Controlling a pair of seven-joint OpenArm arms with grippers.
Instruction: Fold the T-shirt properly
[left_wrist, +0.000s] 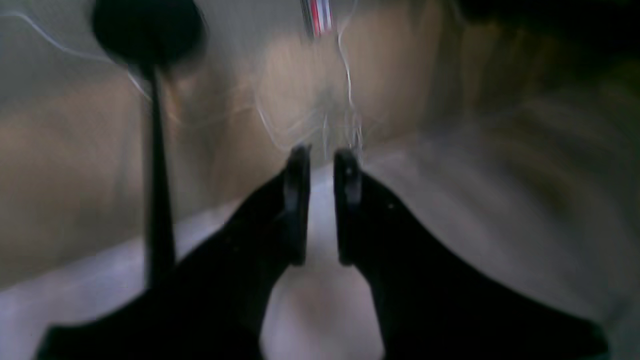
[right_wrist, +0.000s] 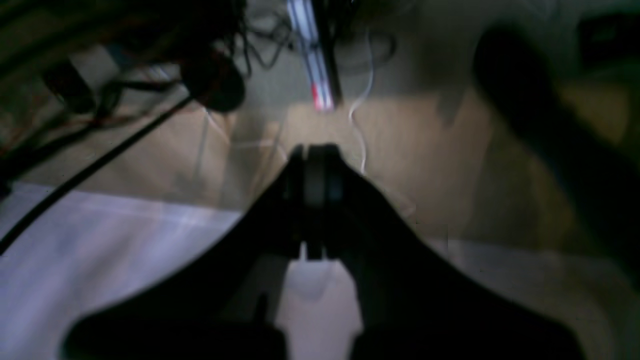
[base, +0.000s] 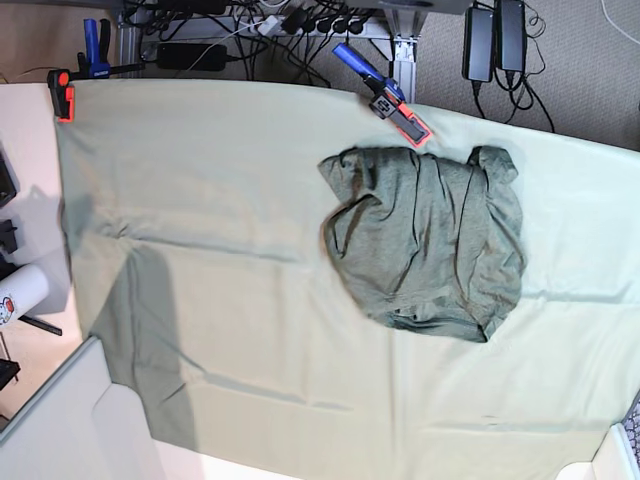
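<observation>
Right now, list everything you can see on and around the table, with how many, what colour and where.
T-shirt: one, dark grey-green, crumpled on the cloth, right of centre.
Table cloth: one, pale mint green, spread over the table.
Clamps: two, orange and blue, one at the far left corner, one at the far edge by the shirt.
Power bricks: two, black, on the floor beyond the table.
Left pincer: one, black, jaws slightly apart, empty.
Right pincer: one, black, jaws together, empty.

Left gripper (left_wrist: 322, 160) is sitting with its jaws slightly apart, nothing between them, while the right gripper (right_wrist: 315, 155) is pressing its jaws fully together, empty too.
</observation>
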